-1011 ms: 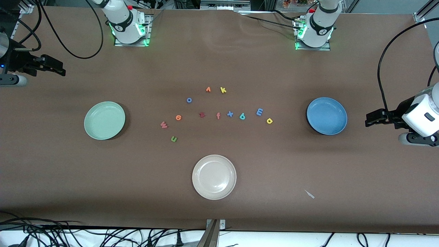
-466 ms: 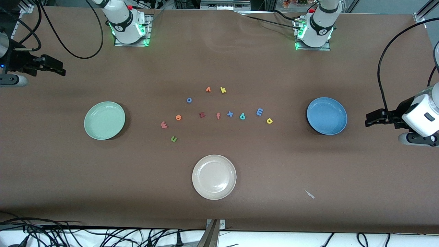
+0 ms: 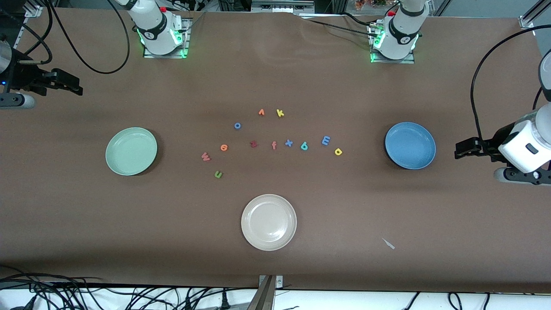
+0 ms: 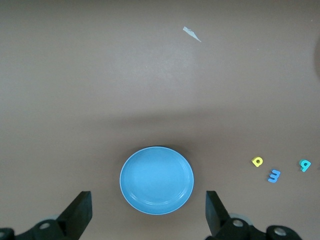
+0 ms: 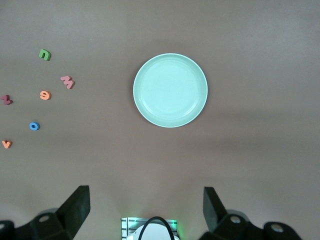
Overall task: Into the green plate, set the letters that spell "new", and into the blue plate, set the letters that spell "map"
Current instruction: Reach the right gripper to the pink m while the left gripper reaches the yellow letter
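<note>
The green plate (image 3: pixel 131 151) (image 5: pixel 170 90) lies toward the right arm's end and the blue plate (image 3: pixel 410 145) (image 4: pixel 156 180) toward the left arm's end. Between them lie the pinkish-red "w" (image 3: pixel 205 156), orange "e" (image 3: pixel 224 147), green "n" (image 3: pixel 218 174), blue "m" (image 3: pixel 326 140), a teal loop-and-stem letter (image 3: pixel 304 146) and a yellow one (image 3: pixel 338 151). My left gripper (image 3: pixel 459 150) (image 4: pixel 148 214) hangs open and empty just outside the blue plate. My right gripper (image 3: pixel 77 87) (image 5: pixel 145 207) waits open over the table's end.
A cream-white plate (image 3: pixel 269 222) lies nearer the front camera than the letters. Other letters sit among them: blue "o" (image 3: pixel 237 125), orange "v" (image 3: pixel 261 113), yellow "k" (image 3: pixel 280 113), dark red "z" (image 3: pixel 253 144), "f" (image 3: pixel 273 145), blue "x" (image 3: pixel 289 143). A paper scrap (image 3: pixel 388 243) lies loose.
My left gripper has edged slightly toward the blue plate. The right arm, plates and letters have not moved.
</note>
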Available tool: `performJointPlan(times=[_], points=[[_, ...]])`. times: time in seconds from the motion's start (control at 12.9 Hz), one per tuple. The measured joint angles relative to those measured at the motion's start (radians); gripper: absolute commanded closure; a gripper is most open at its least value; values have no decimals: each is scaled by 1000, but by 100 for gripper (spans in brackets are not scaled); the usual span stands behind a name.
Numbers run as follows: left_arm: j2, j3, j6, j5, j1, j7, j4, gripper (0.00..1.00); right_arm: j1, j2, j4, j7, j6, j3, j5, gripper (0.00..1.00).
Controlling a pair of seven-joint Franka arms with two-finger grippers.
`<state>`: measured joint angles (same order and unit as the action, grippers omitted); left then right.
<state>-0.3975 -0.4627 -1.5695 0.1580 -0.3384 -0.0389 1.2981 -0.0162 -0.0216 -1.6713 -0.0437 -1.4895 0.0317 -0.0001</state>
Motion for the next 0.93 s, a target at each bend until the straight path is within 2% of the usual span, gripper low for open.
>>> performJointPlan(times=[0.23, 0.54, 0.7, 0.93], points=[[-26, -6, 0, 0, 34, -84, 19, 0, -18, 26, 0, -1, -4, -7, 5, 0], [-70, -10, -1, -34, 112, -311, 67, 0, -86, 86, -1, -1, -44, -10, 31, 0], [-97, -10, -22, -117, 123, -419, 87, 0, -116, 133, -20, 0, -116, -12, 58, 0], [-124, -11, -161, -141, 145, -615, 151, 0, -175, 179, -93, 9, -266, -16, 63, 0]])
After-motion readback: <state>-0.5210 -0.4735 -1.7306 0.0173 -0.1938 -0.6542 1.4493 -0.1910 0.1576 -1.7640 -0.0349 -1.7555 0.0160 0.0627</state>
